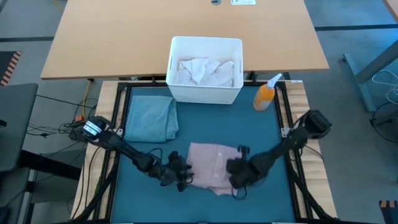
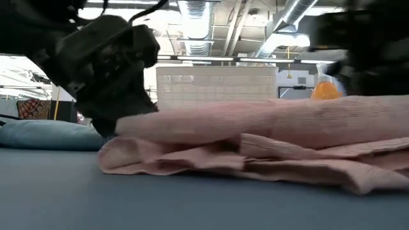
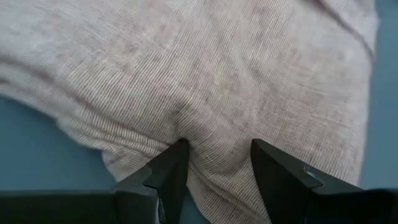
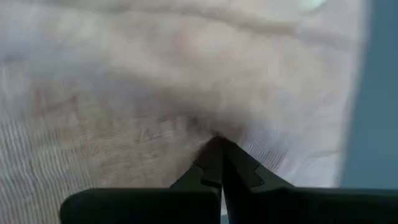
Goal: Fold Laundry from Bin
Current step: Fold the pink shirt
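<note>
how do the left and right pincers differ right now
The left pincer stands open, its fingers straddling a bunch of the pink shirt at the shirt's left edge. The right pincer is shut, tips together, pressed into the shirt's right side. Both sit low on the mat, working the same shirt.

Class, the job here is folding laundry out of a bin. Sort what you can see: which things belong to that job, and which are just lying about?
Belongs to the job:
- pink shirt, with the left gripper open at its edge and the right gripper shut on it
- folded blue garment
- white cloths
- bin

Just lying about:
- orange spray bottle
- wooden table behind
</note>
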Controlling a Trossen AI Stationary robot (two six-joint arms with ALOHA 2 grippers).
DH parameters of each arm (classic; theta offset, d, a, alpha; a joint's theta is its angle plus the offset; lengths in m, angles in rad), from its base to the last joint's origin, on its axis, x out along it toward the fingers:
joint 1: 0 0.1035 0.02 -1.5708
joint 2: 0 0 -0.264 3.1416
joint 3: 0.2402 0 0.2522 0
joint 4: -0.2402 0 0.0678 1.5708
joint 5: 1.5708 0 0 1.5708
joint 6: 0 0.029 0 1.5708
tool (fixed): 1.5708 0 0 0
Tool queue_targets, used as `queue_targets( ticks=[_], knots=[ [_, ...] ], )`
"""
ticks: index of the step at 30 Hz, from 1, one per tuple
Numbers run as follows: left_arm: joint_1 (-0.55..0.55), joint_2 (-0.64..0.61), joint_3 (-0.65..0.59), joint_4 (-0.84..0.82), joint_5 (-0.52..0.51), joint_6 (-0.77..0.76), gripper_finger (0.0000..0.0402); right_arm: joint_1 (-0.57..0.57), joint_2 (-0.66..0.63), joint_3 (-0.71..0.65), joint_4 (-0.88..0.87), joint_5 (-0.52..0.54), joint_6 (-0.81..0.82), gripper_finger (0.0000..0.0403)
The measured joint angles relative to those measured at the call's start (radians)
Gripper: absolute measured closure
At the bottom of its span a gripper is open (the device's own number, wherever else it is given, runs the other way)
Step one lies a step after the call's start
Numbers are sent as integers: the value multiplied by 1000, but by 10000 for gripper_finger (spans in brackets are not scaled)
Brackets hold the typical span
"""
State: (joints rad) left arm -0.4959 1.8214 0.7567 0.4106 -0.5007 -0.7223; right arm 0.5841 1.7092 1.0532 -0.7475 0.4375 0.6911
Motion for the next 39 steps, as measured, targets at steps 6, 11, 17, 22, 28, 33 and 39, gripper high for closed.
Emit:
queue_targets(
  ticks=[6, 11, 17, 22, 28, 33, 39],
  knots=[
    [-74, 14, 39, -15, -136, -56, 235, -203, -107, 0, -49, -90, -248, 380],
    [-69, -99, 54, -163, -138, -13, 235, -282, -241, 0, -84, -202, -275, 380],
    [-31, -320, 62, -394, -159, 94, 235, -228, -435, -1, -128, -169, -30, 371],
    [30, -390, 1, -392, -127, 35, 235, -137, -533, -118, -99, -49, 360, 357],
    [152, -486, -166, -301, 112, -112, 235, -30, -651, -326, 51, -14, 601, 316],
    [205, -573, -347, -6, 243, -249, 229, 32, -755, -461, 206, 61, 693, 259],
    [182, -523, -419, 83, 261, -421, 201, 44, -821, -609, 334, 74, 795, 171]
  ],
)
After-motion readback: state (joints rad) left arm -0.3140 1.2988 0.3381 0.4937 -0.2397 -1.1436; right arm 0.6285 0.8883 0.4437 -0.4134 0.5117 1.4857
